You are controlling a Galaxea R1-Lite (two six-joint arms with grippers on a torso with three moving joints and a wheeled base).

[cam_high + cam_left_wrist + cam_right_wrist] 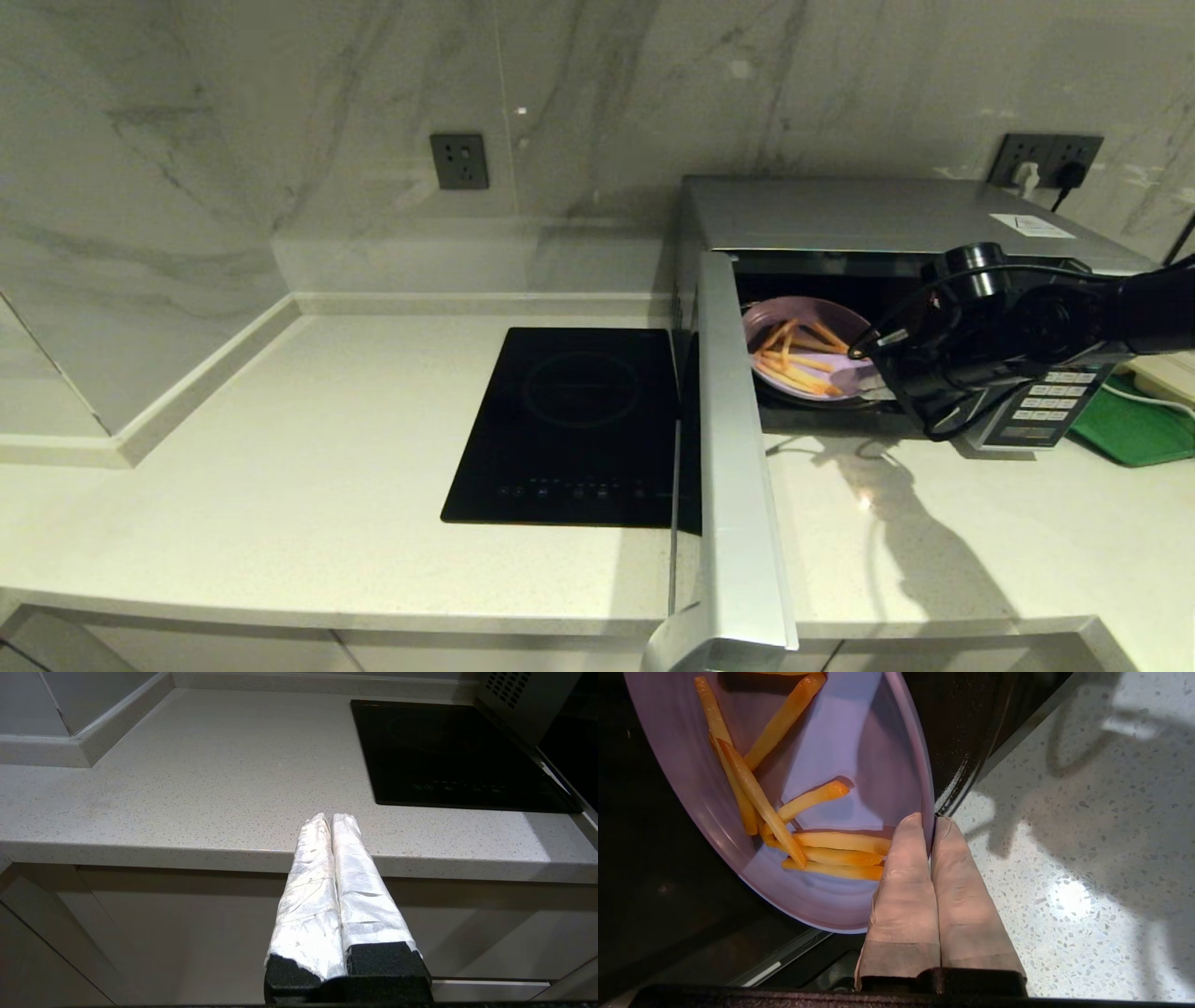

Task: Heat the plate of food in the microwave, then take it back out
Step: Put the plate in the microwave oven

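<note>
The silver-grey microwave (887, 219) stands at the right of the counter with its door (738, 457) swung wide open toward me. The pale-lilac plate of food (789, 336) (840, 746), holding thin orange fries, sits tilted in the cavity's front opening. My right gripper (864, 378) (930, 823) is shut on the plate's near rim, one finger above it and one below. My left gripper (332, 820) is shut and empty, parked low in front of the counter edge, out of the head view.
A flat black induction hob (574, 425) lies left of the open door. A green tray (1134, 425) lies right of the microwave, beside its keypad (1050, 397). Wall sockets (459, 161) sit on the marble backsplash. A wall corner juts in at far left.
</note>
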